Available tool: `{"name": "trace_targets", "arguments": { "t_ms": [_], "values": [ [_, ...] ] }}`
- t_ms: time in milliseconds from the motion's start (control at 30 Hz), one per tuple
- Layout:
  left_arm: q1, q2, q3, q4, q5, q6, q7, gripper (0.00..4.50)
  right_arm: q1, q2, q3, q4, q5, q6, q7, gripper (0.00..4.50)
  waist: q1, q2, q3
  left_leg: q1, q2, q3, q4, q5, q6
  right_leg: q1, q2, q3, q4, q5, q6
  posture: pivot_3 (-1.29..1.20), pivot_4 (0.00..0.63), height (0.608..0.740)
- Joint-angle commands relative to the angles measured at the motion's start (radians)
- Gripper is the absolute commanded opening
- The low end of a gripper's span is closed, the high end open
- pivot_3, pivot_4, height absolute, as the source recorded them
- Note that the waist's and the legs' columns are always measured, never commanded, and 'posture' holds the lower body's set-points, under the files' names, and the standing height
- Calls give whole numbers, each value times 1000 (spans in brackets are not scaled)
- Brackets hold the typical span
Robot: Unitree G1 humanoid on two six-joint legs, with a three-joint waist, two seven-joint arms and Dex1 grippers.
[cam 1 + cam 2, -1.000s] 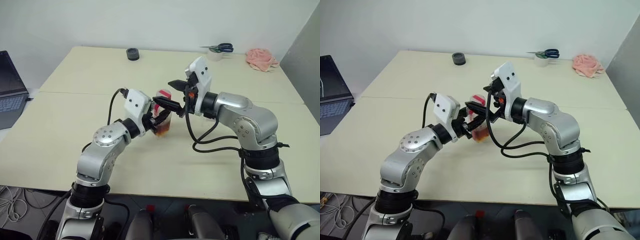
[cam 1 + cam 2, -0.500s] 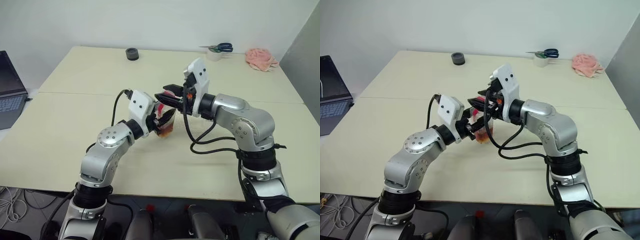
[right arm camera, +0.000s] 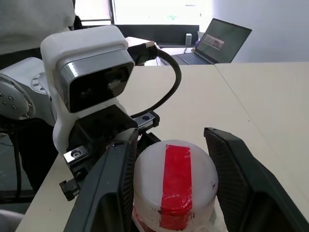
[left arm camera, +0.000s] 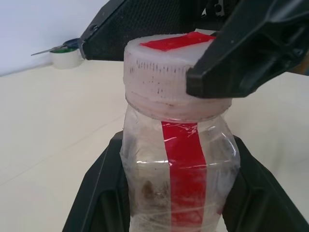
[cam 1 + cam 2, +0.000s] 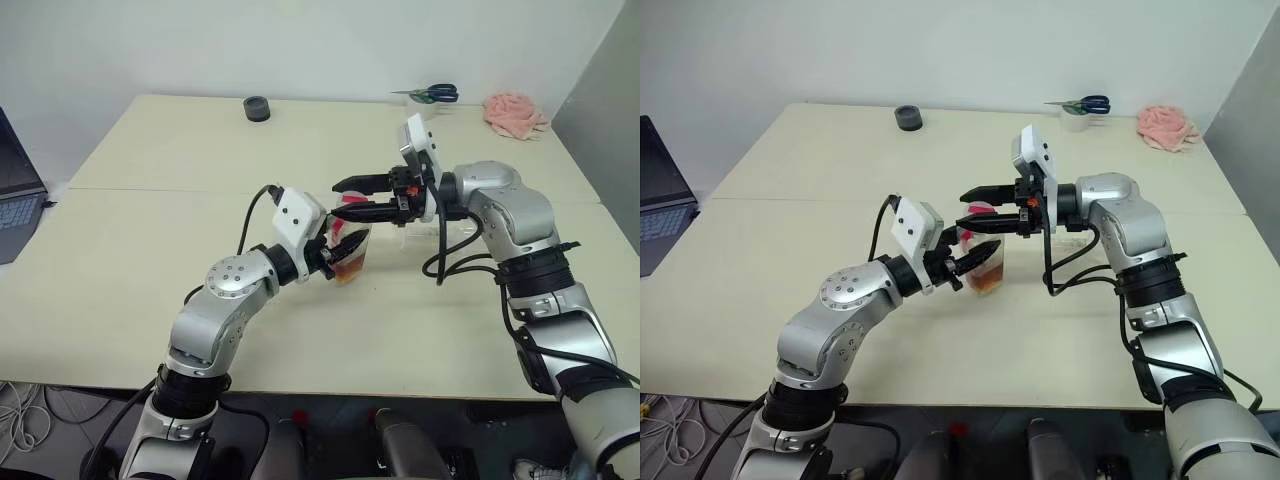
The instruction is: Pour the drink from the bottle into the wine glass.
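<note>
Table [image 5: 150,230] pale beige (white wall behind), left hand [image 5: 338,250] pinching bottle [image 5: 350,255], right hand [image 5: 345,196] straddling cap [image 3: 175,169].

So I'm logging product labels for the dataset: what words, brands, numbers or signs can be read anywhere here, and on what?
Bottle: plain red strip, no print.
Cap: red stripe on white, no lettering.
Laptop: screen lit, contents too small to read.
Tape roll: no legible print.
Nothing legible anywhere.
</note>
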State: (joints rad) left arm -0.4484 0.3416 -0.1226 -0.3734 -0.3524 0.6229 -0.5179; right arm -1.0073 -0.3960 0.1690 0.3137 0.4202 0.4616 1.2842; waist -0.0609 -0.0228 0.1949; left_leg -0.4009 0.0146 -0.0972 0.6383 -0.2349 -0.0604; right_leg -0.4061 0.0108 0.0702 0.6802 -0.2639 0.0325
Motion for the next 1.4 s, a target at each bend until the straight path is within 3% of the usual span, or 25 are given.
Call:
{"name": "trace_targets", "arguments": {
  "t_ms": [33, 233, 267, 467, 600, 733, 1100, 1200, 1367, 1400],
  "values": [
    [-28, 1, 53, -39, -2, -27, 24, 1897, 18, 0, -7, -78, 49, 33, 54, 2230, 4, 0, 0, 0, -1, 0, 0, 0, 0, 0, -1, 0, 0, 0, 0, 0, 150, 740],
    [-29, 8, 45, -35, -9, -29, 9, 1895, 77, 5, -87, -249, 80, 98, -95, 4331, 8, 0, 0, -1, -2, 0, 0, 0, 0, 0, -3, 0, -1, 0, 0, 0, 150, 740],
    [-33, 9, 45, -28, -10, -32, 4, 1894, 85, 9, -116, -286, 91, 118, -147, 4500, 8, 0, 0, -1, -2, 0, 0, 0, 0, 0, -3, 0, -1, 0, 0, 0, 150, 740],
    [-60, 5, 28, 18, -3, -55, -20, 1893, 183, -7, -194, -559, 90, 348, -485, 4500, 13, 1, 0, -1, -2, 0, 1, 0, 0, 0, -3, 0, 0, 0, 1, 0, 150, 740],
    [-79, -14, 18, 50, 0, -72, -30, 1893, 252, 25, -214, -751, 140, 517, -652, 4500, 13, 1, 1, -1, -2, 0, 0, 0, 0, 0, -3, 0, 0, -1, 1, 0, 150, 740],
    [-90, -34, 5, 71, 0, -84, -37, 1893, 256, 112, -231, -813, 150, 589, -815, 4500, 11, 1, 1, -1, -2, 1, 0, 0, 0, 0, -2, 0, 0, -2, 3, 0, 150, 740],
    [-94, -39, 4, 87, 15, -99, -45, 1892, 261, 156, -149, -799, 95, 618, -976, 4500, 11, 1, 1, -1, -2, 1, 1, 0, 0, 0, -2, 1, 0, -2, 3, 0, 150, 740],
    [-88, -42, 4, 79, 19, -98, -43, 1892, 269, 165, -149, -788, 96, 601, -981, 3874, 10, 1, 1, -1, -2, 1, 1, 0, 0, 0, -2, 0, 0, -2, 3, 0, 150, 740],
    [-73, -39, 8, 68, 21, -94, -39, 1891, 267, 172, -151, -778, 103, 581, -974, 2051, 10, 1, 1, -1, -2, 1, 1, 0, 0, 0, -2, 0, 0, -2, 4, 0, 150, 740],
    [-72, -38, 9, 68, 22, -94, -38, 1891, 267, 172, -151, -775, 104, 577, -971, 1880, 10, 1, 1, -1, -2, 1, 1, 0, 0, 0, -2, 0, 0, -2, 4, 0, 150, 740]
  ]
}}
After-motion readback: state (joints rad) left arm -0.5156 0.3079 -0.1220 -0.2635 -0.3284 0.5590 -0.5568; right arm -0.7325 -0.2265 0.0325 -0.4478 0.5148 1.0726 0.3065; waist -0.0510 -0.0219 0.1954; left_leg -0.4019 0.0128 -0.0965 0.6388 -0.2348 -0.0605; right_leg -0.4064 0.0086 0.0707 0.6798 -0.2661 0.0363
